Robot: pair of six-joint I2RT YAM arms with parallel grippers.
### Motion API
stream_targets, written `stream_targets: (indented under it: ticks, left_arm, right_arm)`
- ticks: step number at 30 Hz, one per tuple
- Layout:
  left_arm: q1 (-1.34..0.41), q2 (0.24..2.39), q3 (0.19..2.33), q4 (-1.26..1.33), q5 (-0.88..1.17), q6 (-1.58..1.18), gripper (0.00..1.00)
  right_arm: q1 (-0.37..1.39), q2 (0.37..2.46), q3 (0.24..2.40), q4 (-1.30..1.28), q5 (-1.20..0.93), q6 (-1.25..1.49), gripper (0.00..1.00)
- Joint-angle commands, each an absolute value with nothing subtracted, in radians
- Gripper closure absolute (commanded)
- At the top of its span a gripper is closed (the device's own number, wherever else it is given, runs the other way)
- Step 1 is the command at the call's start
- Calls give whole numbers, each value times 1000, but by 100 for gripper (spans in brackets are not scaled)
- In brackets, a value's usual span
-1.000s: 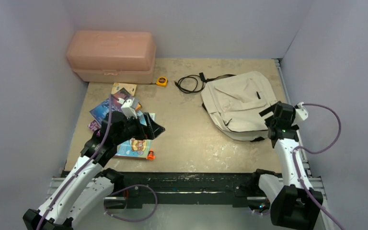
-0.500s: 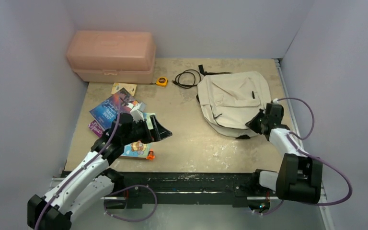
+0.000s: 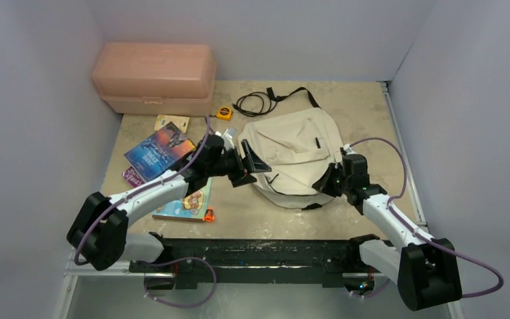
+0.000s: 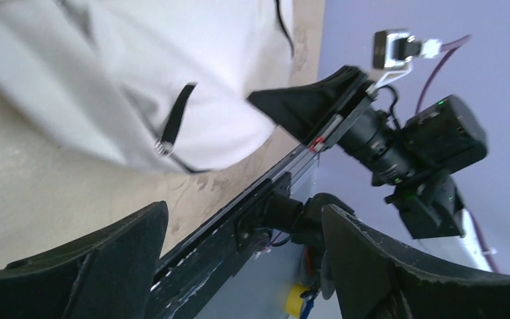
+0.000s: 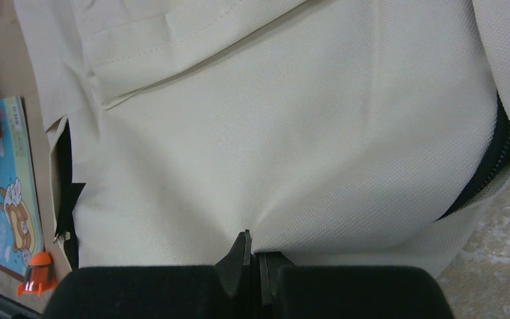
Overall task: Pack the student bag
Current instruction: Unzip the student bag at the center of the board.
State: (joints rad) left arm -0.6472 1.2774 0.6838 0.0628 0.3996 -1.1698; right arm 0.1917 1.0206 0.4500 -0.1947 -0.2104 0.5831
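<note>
My right gripper (image 5: 252,256) pinches the bag (image 5: 292,133) fabric; my left gripper (image 3: 249,166) gapes (empty). Best hold firm while left finds the zipper (image 4: 166,143).

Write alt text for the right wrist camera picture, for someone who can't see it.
The right end effector, shut, pinches a fold of the cream student bag, whose fabric fills most of the view. A black zipper curves down its right edge; a cartoon book and an orange object lie at lower left.
</note>
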Motion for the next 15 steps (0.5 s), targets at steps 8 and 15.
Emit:
stream_targets:
  ticks: [8,15]
  left_arm:
    - [-511,1527,947,-213,494,-1161,39]
    - [-566,1726,1183,-477,427,-1035,46]
  right_arm:
    - [253,953,431,-166,-280,621,100]
    - [267,962,452,-195,-246,620,100]
